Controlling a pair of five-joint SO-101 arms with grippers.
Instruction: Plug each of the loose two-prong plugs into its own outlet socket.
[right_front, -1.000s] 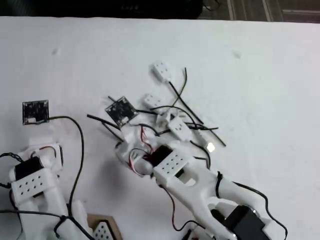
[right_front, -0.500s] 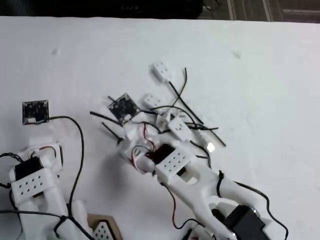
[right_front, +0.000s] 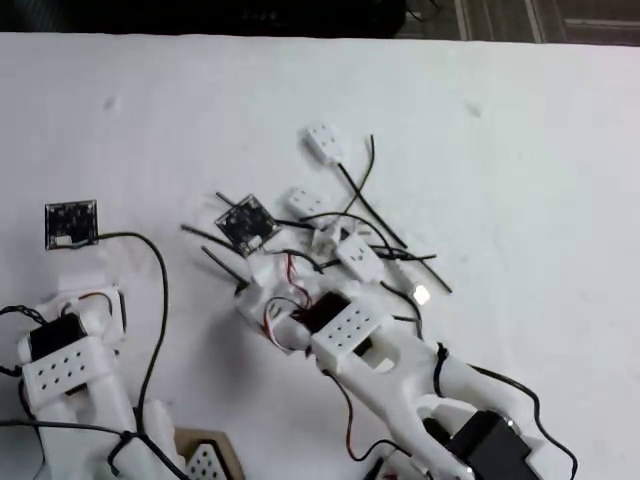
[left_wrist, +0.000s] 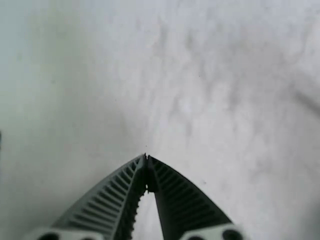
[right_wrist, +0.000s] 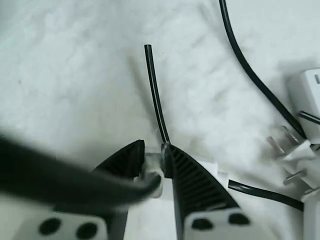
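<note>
Right gripper (right_wrist: 154, 150) clamped a white two-prong plug (right_wrist: 152, 169); I judged the black cord (right_wrist: 250, 70) just beside me might snag it and twist it loose.

Bright, even overhead light casts soft shadows.

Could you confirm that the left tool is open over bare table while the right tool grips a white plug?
Not quite: the left tool is shut, its tips touching, as the left wrist view shows. The right tool does grip a plug.
</note>
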